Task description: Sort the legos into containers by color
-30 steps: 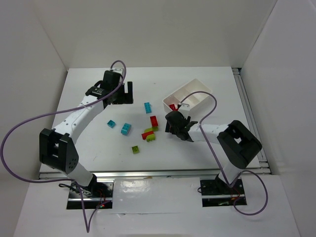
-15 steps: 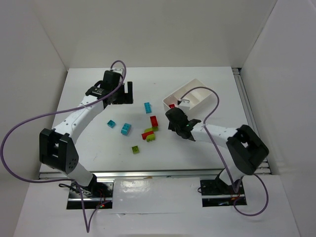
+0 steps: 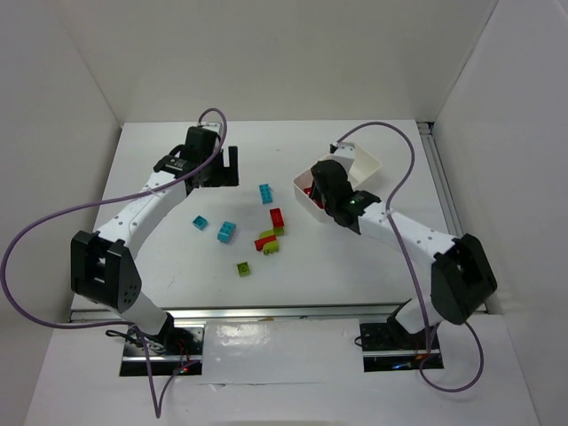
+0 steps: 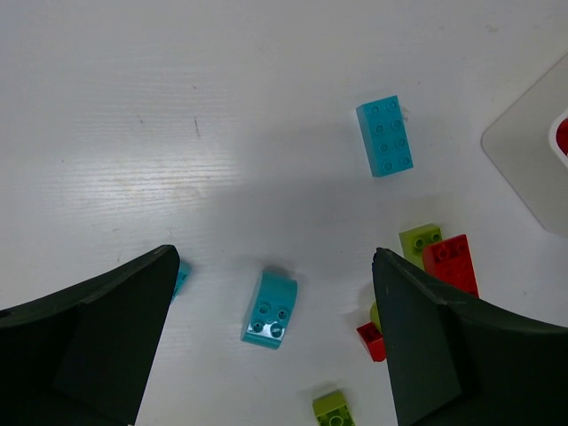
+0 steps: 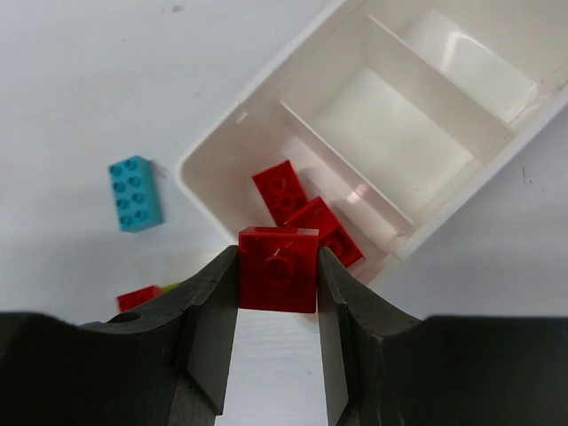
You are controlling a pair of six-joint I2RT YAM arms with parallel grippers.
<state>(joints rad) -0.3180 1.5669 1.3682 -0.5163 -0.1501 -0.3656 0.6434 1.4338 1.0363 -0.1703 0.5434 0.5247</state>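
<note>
The right arm [image 3: 417,235] has left the loose bricks [image 3: 269,235] on the table, where its wrist hung a second ago. It now reaches over the left end of the tray [image 3: 371,162]. In the top view its elbow sits lower and further right than before. The purple cable [image 3: 390,129] arcs higher, up past the tray's far corner. The right gripper [image 5: 278,257], spread a second ago, is now closed on a red brick [image 5: 278,282], held at the rim of the end compartment where other red bricks [image 5: 282,191] lie. From above, the wrist now hides much of that compartment.
</note>
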